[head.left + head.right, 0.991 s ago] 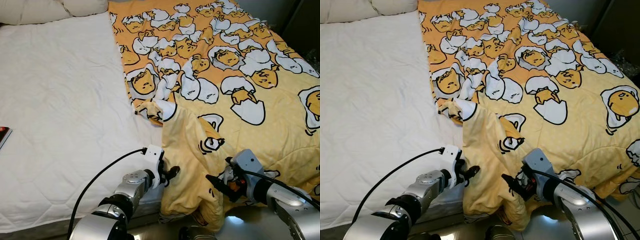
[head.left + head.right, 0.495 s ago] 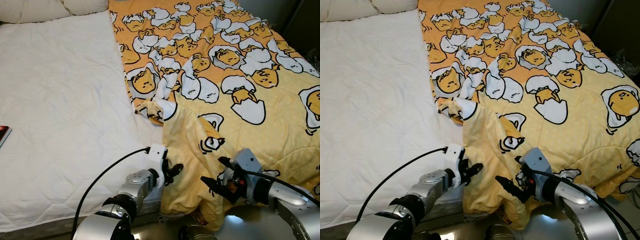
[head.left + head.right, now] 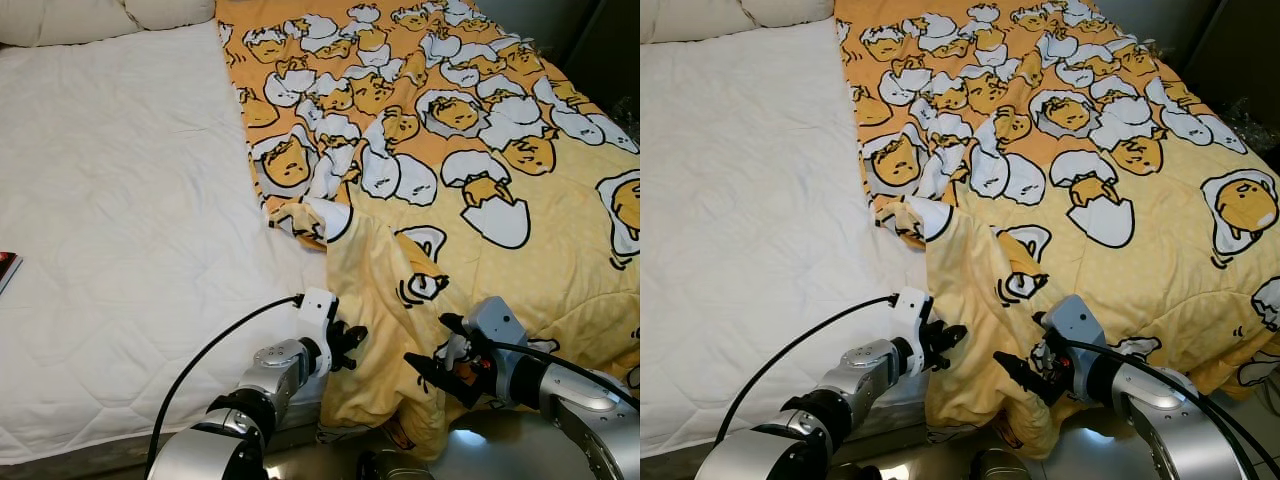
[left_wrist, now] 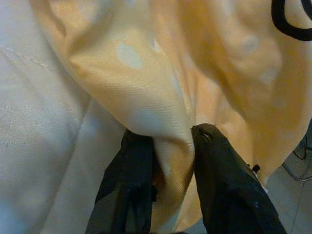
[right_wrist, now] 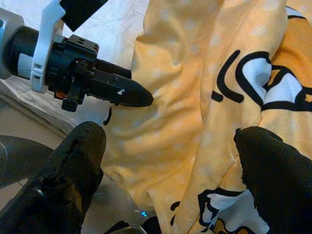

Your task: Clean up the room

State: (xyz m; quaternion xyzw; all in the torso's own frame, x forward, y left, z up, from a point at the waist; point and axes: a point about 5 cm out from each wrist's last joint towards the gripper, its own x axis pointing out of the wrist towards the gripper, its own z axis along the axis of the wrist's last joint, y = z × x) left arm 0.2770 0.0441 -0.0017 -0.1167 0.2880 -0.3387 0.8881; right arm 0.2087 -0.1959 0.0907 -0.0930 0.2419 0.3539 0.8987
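Now | quilt (image 3: pixel 470 200) covers bed's (image 3: pixel 120 220) right half, corner sags off foot edge | L gripper (image 4: pixel 168 161) pinching 1 fold at that corner | R gripper (image 5: pixel 165 161) spread wide, empty, just beside | soft, light, floppy: grab hem, 2 points apart

We log a white quilted bed cover (image 3: pixel 120 200) spanning the view from 12 o'clock down through 9 to about 7 o'clock; its surface is flat with light creases. Two pale pillows (image 3: pixel 60 20) lie at 11 o'clock, touching each other, cut off by the frame edge. At 9 o'clock a flat red-and-black item (image 3: pixel 5 270), possibly a book, rests on the cover at the very border; we cannot read it. A dark furniture panel (image 3: pixel 600 40) stands at 1 o'clock. Glossy grey floor (image 3: pixel 500 445) with a bright reflection shows at 5 o'clock.
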